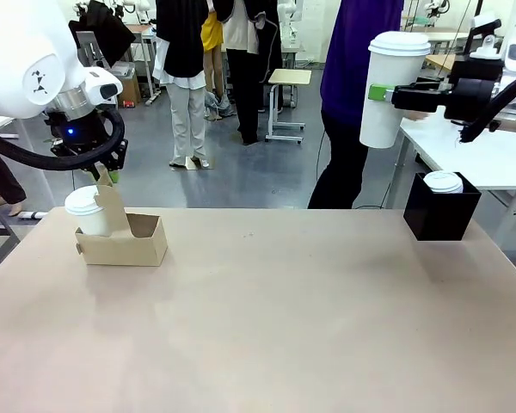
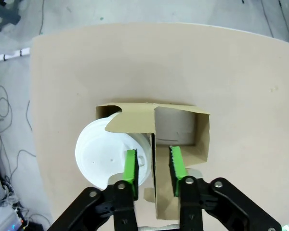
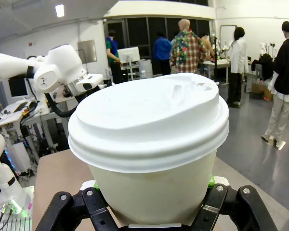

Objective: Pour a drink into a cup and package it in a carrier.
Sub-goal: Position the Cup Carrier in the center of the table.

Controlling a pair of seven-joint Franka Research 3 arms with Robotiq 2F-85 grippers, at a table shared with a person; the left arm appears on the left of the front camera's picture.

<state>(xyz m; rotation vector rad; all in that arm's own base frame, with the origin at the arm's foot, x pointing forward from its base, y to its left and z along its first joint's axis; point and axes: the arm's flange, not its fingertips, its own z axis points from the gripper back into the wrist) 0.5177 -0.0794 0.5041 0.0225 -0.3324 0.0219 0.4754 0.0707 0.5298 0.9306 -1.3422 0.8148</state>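
The brown cardboard carrier (image 1: 129,245) sits at the table's left, with a lidded white cup (image 1: 88,209) in its left slot. My left gripper (image 1: 109,178) hangs right over its upright centre tab. In the left wrist view the gripper (image 2: 152,150) is open, its green pads (image 2: 131,166) standing narrowly on either side of the tab with a small gap on each side. There the cup (image 2: 101,154) fills one slot of the carrier (image 2: 203,139). High at the right, my right gripper (image 1: 385,93) is shut on a second lidded cup (image 1: 383,120), seen close in the right wrist view (image 3: 144,120). The drink is hidden.
A black cube-shaped box (image 1: 439,219) holding another lidded cup (image 1: 443,181) stands at the table's far right corner. A person in a purple top (image 1: 353,52) stands behind the far edge. A white table (image 1: 490,159) lies beyond at the right.
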